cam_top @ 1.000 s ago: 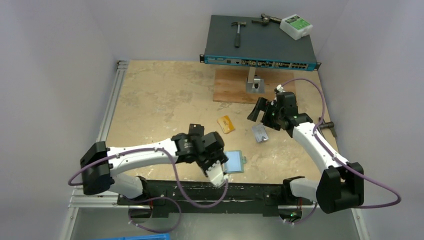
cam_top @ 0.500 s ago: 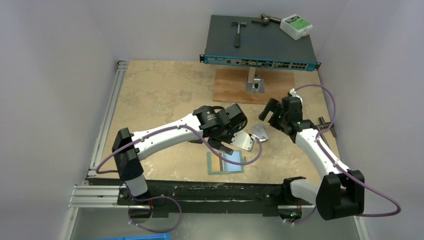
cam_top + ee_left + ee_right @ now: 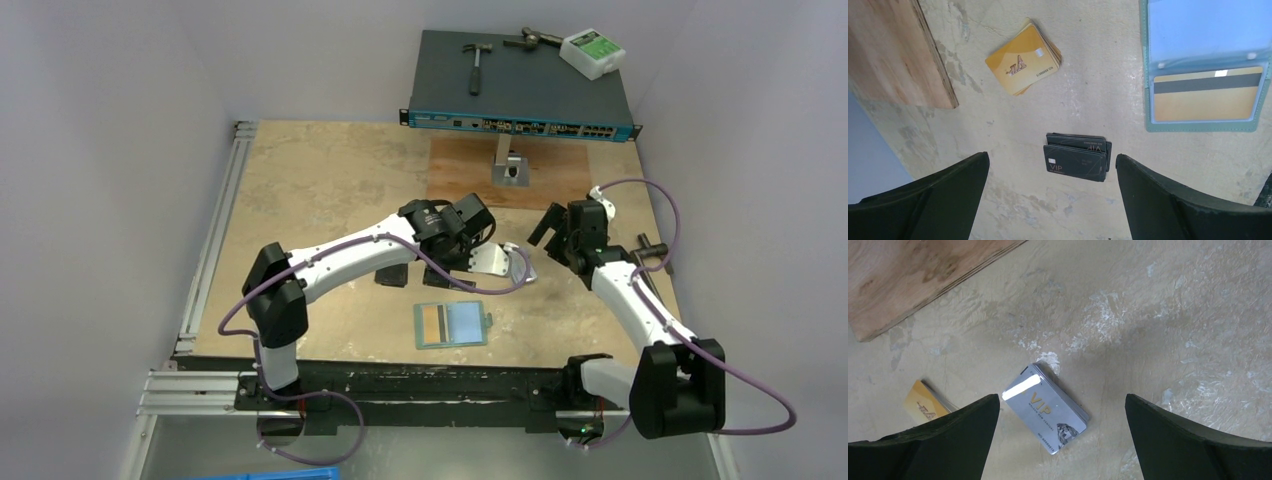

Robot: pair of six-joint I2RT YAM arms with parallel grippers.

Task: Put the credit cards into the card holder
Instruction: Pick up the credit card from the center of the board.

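left gripper [image 3: 1052, 161] spread wide, empty, over black vip card stack [image 3: 1076, 157]. orange card stack [image 3: 1023, 64] lies just past it, near wooden board [image 3: 898, 50]. card holder [image 3: 1198, 127] lies open on table [image 3: 300, 190], one orange card [image 3: 1205, 95] in its sleeve. right gripper [image 3: 1062, 400] spread, empty, above silver card stack [image 3: 1045, 412]. left arm [image 3: 340, 255] hides orange stack from top view.

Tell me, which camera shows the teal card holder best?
Left wrist: the card holder lies open, a gold card in its clear pocket, though cropped. Top external shows it whole but small; right wrist misses it.
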